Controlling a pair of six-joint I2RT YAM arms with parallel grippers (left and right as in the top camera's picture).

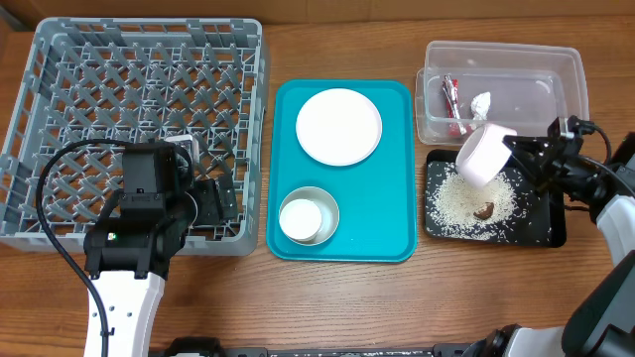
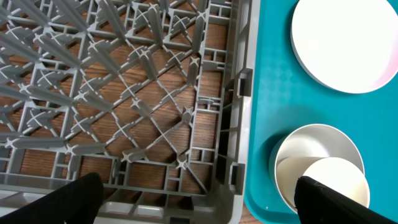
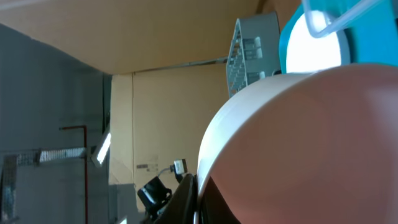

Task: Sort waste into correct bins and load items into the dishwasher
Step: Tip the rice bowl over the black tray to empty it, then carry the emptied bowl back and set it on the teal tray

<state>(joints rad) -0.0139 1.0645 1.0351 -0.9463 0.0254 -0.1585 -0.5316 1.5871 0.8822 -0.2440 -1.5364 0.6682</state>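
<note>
Right fingers point(image 1: 518, 146) gripping small pink-sided white bowl point(image 1: 483, 154), tilted above shallow black rectangular tray point(image 1: 541, 230), 3 o'clock; left fingers point(image 2: 68, 199) hanging spread apart.

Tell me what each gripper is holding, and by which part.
Right gripper grips the pink-sided bowl by its rim, over the black tray. Left gripper holds nothing.

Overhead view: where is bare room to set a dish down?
Free: top and left of the rack, away from the left gripper at its lower right; on the teal tray, the patch right of the grey bowl, below the plate; the right half of the tub. Crowded: the black tray, strewn with rice, under the pink bowl in the right gripper.
</note>
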